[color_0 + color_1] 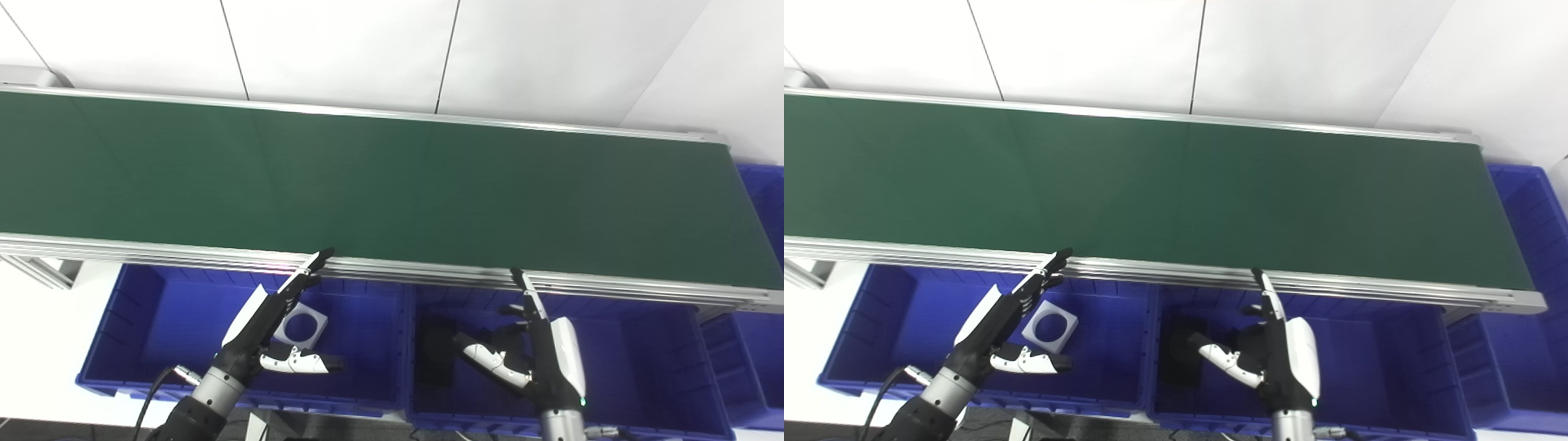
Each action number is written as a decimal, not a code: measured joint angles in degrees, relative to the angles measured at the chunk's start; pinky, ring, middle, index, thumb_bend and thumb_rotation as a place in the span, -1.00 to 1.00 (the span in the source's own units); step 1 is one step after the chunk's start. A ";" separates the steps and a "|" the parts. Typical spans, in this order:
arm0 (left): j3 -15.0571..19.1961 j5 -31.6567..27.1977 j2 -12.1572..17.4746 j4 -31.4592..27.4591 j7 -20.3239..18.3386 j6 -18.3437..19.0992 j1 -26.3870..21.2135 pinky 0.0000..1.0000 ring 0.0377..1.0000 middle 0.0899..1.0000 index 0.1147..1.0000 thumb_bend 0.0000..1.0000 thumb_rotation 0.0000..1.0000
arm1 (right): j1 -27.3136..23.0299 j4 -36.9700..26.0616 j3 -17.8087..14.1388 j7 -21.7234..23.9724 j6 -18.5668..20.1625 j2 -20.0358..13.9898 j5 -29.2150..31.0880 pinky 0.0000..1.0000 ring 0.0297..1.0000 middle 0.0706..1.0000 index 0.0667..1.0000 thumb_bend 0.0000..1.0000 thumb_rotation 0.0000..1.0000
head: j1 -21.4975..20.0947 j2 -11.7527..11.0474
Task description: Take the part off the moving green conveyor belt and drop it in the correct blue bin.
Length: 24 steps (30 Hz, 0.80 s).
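A long green conveyor belt (392,190) framed in silver aluminium rails runs across the scene from left to right, its surface bare of any part. Below its near rail sit two deep blue plastic bins side by side, with the corner of a third blue bin (762,196) showing past the belt's right end.

The robot's left hand (269,331), black with white shells, hangs over the left blue bin (141,324), fingers stretched straight and spread, their tips reaching up to the belt's near rail; it grips nothing, thumb held out to the side. Just beside its fingers, on the bin floor towards the far wall, lies a white square plate with a round hole (1050,326).

The right hand (539,355) is likewise released and empty, fingers extended upward above the middle blue bin (643,367), fingertips close to the near rail, thumb angled left. On that bin's floor at its left end rests a dark black block (1182,358), its shape hard to make out against the shadow.
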 measured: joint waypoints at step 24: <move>0.81 -4.75 -0.16 6.55 -1.13 -4.78 -0.66 0.97 1.00 1.00 0.93 0.75 -0.22 | 0.68 8.73 0.64 -1.26 -15.84 1.26 7.75 0.54 0.65 0.73 0.83 0.57 0.10 | -1.06 -4.48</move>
